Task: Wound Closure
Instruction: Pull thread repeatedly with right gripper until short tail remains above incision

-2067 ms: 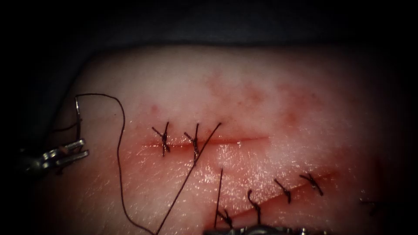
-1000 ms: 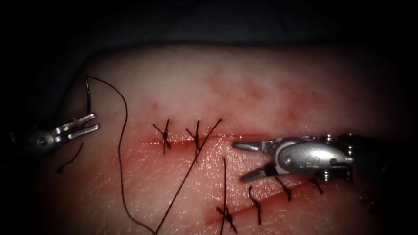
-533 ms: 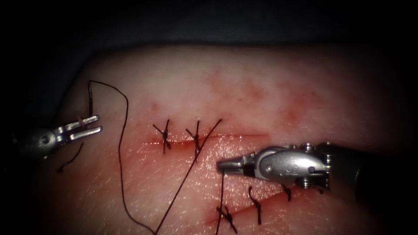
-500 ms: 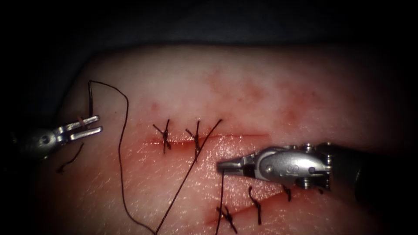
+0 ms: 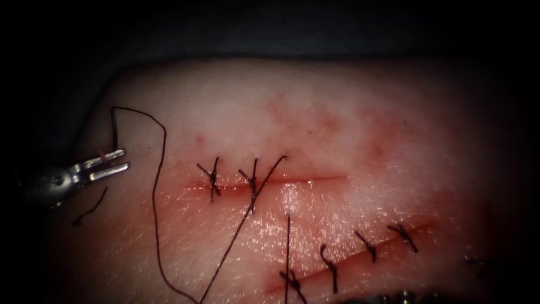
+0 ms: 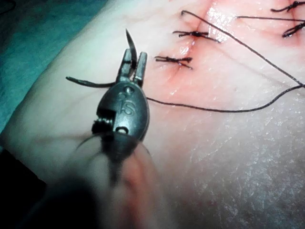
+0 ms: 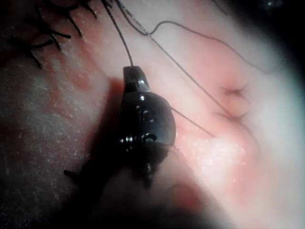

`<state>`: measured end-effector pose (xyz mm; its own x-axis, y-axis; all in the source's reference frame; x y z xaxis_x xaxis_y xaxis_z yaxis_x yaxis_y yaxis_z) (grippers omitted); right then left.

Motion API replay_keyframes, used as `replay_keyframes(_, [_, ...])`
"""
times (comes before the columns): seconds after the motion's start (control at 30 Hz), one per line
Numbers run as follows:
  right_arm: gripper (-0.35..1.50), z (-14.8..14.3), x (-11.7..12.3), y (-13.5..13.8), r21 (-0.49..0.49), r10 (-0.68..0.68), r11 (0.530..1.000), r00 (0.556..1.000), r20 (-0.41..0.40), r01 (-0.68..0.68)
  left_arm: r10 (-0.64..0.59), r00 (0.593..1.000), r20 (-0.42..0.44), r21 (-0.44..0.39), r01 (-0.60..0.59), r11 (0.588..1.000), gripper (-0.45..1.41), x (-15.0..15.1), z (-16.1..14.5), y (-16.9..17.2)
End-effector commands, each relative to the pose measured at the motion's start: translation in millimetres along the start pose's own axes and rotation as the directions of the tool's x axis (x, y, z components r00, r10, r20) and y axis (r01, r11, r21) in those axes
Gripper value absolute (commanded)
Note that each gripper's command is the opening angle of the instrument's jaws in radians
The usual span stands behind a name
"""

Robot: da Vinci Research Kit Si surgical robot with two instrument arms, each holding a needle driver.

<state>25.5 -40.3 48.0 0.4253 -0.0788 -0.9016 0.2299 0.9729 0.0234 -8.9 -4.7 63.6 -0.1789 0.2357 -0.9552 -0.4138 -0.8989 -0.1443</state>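
At the tissue's left edge, my left tool (image 5: pixel 124 159) is shut on the dark curved needle (image 5: pixel 114 130). It grips near one end, and the rest of the curve rises above the jaws, free of the tissue. The left wrist view shows the same grip (image 6: pixel 134 58) on the needle (image 6: pixel 129 42). Thread (image 5: pixel 156 191) runs from the needle's top end, loops right and drops to the lower edge. The upper cut (image 5: pixel 306 180) carries two stitches (image 5: pixel 212 179) on its left part. My right tool (image 7: pixel 133 70) is shut on a thread end (image 7: pixel 119 38); its body (image 5: pixel 402 295) sits at the lower edge.
A lower slanted cut (image 5: pixel 360 256) holds several knotted stitches. A straight thread (image 5: pixel 288 247) stands up from its left end. Another strand (image 5: pixel 236 239) runs diagonally from the upper cut downward. A loose cut piece of thread (image 5: pixel 90 207) lies below the left tool.
The right tool came in over the cuts with open jaws, shut at the top of the upright thread, then drew back down to the lower edge. The left tool rose slightly with the needle.
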Motion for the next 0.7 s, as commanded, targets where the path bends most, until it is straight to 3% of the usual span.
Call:
replay_keyframes(0.03, [-0.35, 1.2, 1.4, -0.8, 0.007, -0.005, 1.0, 1.0, -0.008, 0.005, 0.002, 1.0, -0.002, 0.0, -0.002, 1.0, -0.45, -0.1, 0.9, -0.3])
replay_keyframes(0.17, [-0.35, 0.8, 1.4, -0.1, 0.003, 0.011, 1.0, 0.999, -0.049, -0.01, -0.02, 1.0, 0.003, -0.005, 0.02, 1.0, -0.45, -0.2, 0.9, -0.2])
replay_keyframes(0.2, [-0.01, 0.5, 1.2, 0.6, -0.013, 0.005, 1.0, 0.997, -0.079, -0.006, -0.026, 1.0, 0.003, -0.005, 0.026, 1.0, -0.45, -0.2, 0.9, -0.2])
replay_keyframes(0.23, [0.46, 0.2, 0.9, 1.4, -0.039, -0.031, 0.999, 0.994, -0.103, 0.027, -0.025, 1.0, 0.007, -0.009, 0.025, 1.0, -0.45, -0.2, 0.9, -0.2])
replay_keyframes(0.37, [1.05, -1.2, -0.5, 5.9, -0.1, -0.046, 0.995, 0.985, -0.163, 0.03, -0.019, 0.999, 0.028, -0.027, 0.02, 0.999, -0.45, -0.2, 1.2, 0.0])
replay_keyframes(0.5, [1.11, -2.4, -2.9, 10.7, -0.132, -0.055, 0.991, 0.983, -0.177, 0.032, -0.015, 0.999, 0.037, -0.031, 0.017, 0.999, -0.45, -0.2, 1.6, 0.3])
replay_keyframes(0.7, [1.15, -2.7, -7.5, 15.1, -0.142, -0.077, 0.989, 0.981, -0.177, 0.052, -0.013, 0.999, 0.042, -0.033, 0.015, 0.999, -0.45, -0.3, 1.8, 0.4])
